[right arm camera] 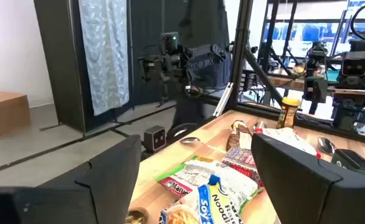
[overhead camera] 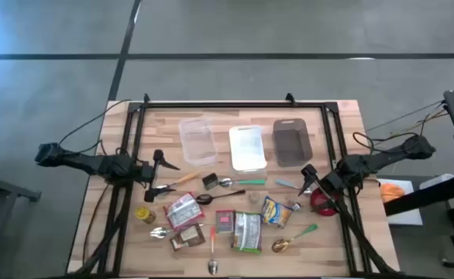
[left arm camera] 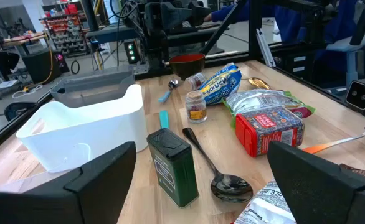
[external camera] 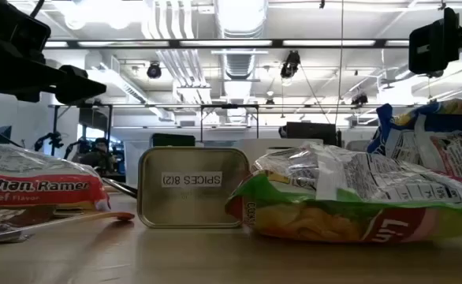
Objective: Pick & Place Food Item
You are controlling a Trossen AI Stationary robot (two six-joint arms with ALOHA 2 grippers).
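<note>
Wooden table (overhead camera: 343, 132) holds clear (overhead camera: 197, 139), white (overhead camera: 248, 147), and grey (overhead camera: 292, 142) bins, contents unclear.

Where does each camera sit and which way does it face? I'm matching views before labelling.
High: overhead, straight down on the table; both arms show.
Low: table height, facing the spice tin; arms overhead.
Left wrist: past the open left gripper toward the green tin.
Right wrist: past the open right gripper toward food packets.
Shared: the green tin shows from overhead too.
</note>
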